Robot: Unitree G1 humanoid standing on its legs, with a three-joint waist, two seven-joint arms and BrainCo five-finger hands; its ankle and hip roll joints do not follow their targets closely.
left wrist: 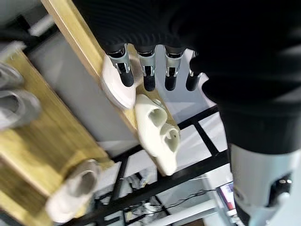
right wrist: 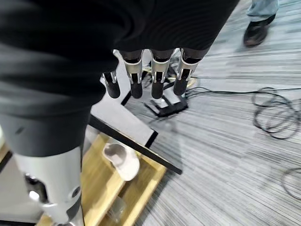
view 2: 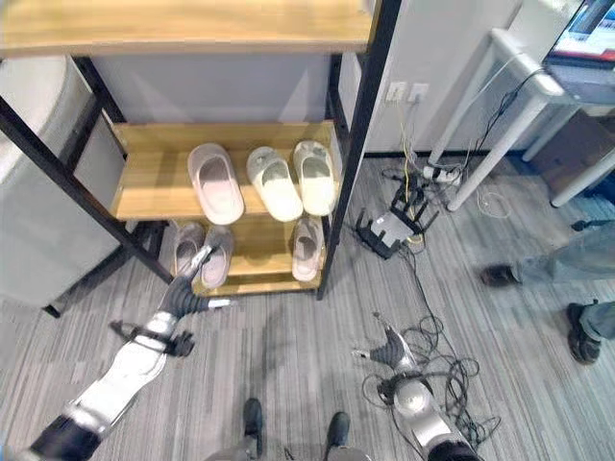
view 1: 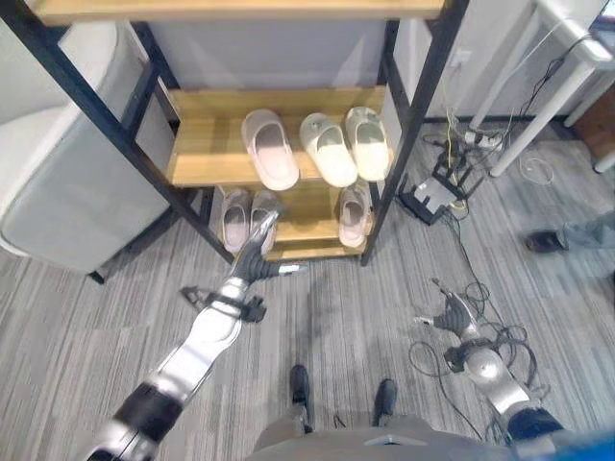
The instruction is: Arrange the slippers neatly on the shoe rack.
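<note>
Silver fingers of the left hand (view 1: pixel 254 257) reach out straight, holding nothing, at the front edge of the shoe rack (view 1: pixel 197 152)'s bottom shelf beside a grey slipper pair (view 1: pixel 245 214). Above sit a pink slipper (view 1: pixel 270 147) and cream slippers (view 1: pixel 345 144). The right hand (view 1: pixel 452 315) hangs relaxed over bare carpet (view 1: pixel 356 309).

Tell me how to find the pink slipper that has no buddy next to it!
Look at the wooden shoe rack with black legs, at the shelf just above the lowest one. Three slippers lie there: the pink slipper is on the robot's left, beside the cream pair. It alone on that shelf is pink.
</note>
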